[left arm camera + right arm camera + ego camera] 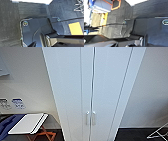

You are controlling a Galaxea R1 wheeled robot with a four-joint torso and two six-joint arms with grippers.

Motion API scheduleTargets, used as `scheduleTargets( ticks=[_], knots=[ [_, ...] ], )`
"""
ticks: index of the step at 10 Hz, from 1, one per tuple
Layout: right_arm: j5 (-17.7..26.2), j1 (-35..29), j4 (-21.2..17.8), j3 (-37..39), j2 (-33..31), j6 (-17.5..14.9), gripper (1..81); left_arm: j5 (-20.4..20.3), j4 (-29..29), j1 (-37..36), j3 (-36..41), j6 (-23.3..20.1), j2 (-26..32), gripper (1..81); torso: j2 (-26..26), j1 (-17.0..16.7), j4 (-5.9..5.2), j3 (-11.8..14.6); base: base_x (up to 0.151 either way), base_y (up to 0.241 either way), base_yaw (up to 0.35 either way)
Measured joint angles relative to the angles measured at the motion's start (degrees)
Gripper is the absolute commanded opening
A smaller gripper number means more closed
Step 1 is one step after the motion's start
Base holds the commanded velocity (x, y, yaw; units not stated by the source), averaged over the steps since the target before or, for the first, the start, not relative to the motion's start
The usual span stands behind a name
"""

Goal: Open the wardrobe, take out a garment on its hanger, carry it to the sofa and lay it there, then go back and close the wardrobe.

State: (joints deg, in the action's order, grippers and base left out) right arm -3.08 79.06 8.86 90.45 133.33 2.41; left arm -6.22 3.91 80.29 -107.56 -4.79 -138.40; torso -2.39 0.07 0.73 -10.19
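Observation:
The wardrobe (pixel 92 84) stands straight ahead in the head view, tall and white, with both doors shut. Its two small vertical handles (pixel 90 117) sit side by side at the middle seam, low in the picture. The garment and the hanger are hidden. In the left wrist view, a dark tip of my left gripper (pixel 33 44) hangs above the robot's own dark base plate and the grey carpet (pixel 10 25). I cannot tell whether the dark blue shape (pixel 5 124) at the far left is the sofa.
A white board on orange legs (pixel 27 123) stands left of the wardrobe, also seen as orange legs (pixel 115 5) in the right wrist view. A thin wire rack (pixel 158 132) stands on the dark floor to the right. White walls flank the wardrobe.

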Motion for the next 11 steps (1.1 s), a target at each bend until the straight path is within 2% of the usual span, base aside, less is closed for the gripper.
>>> scheduleTargets(
  ticks=[3, 6, 8, 11],
  knots=[
    [0.8, -7.84, -0.02, -10.33, -7.5, 0.17, 81.1, 0.68, -0.01, -5.32, 10.18, 0.13, 7.56, 81.1, 0.02, 0.02, 0.0, -0.02, 0.0, 0.0, 0.0],
    [1.88, -16.04, -0.21, -17.1, -11.56, 0.43, 81.1, 1.18, -0.04, -11.43, 18.18, 0.16, 14.77, 81.1, 0.04, 0.04, 0.0, -0.07, 0.0, 0.0, 0.0],
    [4.4, -22.77, -0.74, -19.94, -12.9, 0.63, 81.1, 2.19, -0.11, -16.79, 22.48, 0.22, 17.51, 81.1, 0.06, 0.04, 0.0, -0.09, 0.0, 0.0, 0.0],
    [7.74, -32.76, -2.78, -22.78, -13.48, 1.28, 81.1, 4.1, -1.0, -27.06, 24.98, 0.59, 19.6, 81.1, 0.11, 0.09, 0.0, -0.15, 0.0, 0.0, 0.0]
  ],
)
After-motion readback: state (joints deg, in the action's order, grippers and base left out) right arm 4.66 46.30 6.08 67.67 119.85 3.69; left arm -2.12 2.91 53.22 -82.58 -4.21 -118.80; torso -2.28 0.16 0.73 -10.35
